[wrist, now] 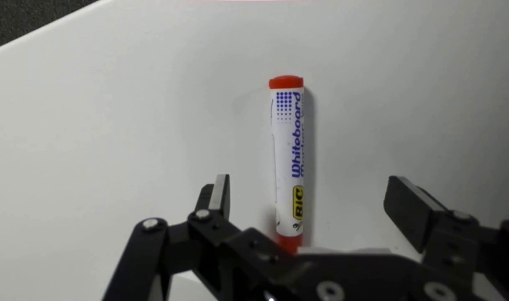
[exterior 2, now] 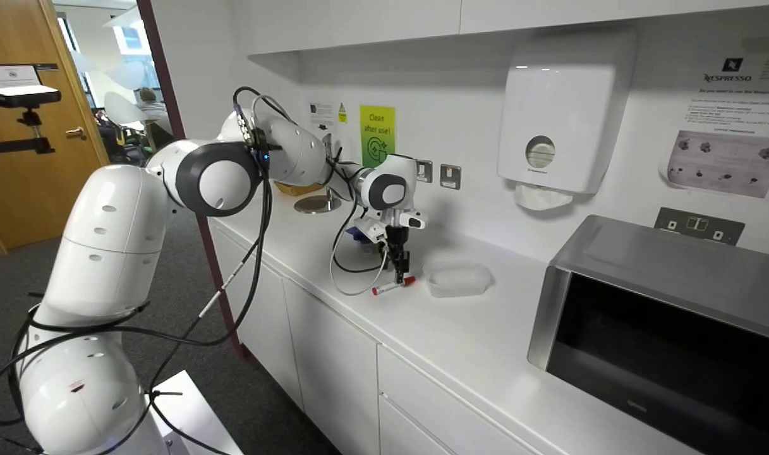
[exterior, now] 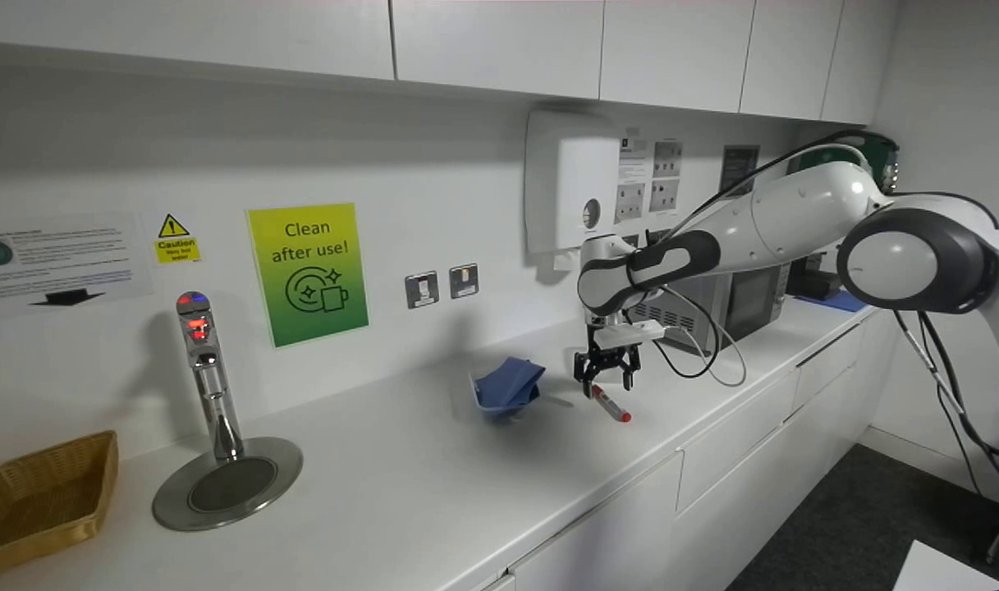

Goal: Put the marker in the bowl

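Observation:
The marker, white with a red cap and a red end, lies on the counter in both exterior views (exterior: 611,405) (exterior 2: 393,287). In the wrist view the marker (wrist: 287,154) points straight up the picture, its lower red part partly hidden by the gripper. My gripper (wrist: 308,184) is open and empty. Its fingers are on either side of the marker, which is closer to the left one in the picture. In both exterior views the gripper (exterior: 607,389) (exterior 2: 401,270) points down just above the counter. The bowl, a clear plastic tub (exterior 2: 457,280), stands close to the marker's red cap.
A second clear container with a blue cloth (exterior: 510,383) stands near the gripper. A microwave (exterior 2: 662,341) and a wall dispenser (exterior 2: 564,120) are at the back. A tap (exterior: 212,377) and wicker basket (exterior: 48,484) are farther along. The counter's front edge is near.

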Controlling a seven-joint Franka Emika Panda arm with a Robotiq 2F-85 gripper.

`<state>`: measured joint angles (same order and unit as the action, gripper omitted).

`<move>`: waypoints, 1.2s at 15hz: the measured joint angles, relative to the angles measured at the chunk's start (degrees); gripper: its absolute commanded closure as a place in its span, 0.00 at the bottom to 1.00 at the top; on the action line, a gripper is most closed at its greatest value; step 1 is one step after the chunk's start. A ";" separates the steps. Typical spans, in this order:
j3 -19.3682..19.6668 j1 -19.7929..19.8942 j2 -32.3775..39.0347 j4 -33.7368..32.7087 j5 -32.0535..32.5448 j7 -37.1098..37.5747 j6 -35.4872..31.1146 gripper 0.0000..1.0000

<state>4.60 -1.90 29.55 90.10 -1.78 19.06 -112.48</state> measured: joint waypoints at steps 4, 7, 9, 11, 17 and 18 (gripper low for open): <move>0.03 0.02 0.03 0.00 0.00 0.00 0.09 0.00; 0.04 0.27 0.08 0.01 0.00 0.00 0.09 0.00; 0.09 0.53 0.08 0.01 -0.02 0.00 0.09 0.00; 0.31 0.63 0.08 0.03 -0.02 0.00 0.09 0.00; 0.40 0.75 0.17 0.17 -0.02 -0.01 0.09 0.00; 0.40 0.75 0.24 0.17 -0.02 -0.01 0.09 0.00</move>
<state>5.00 -1.15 29.79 90.28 -1.80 19.05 -112.39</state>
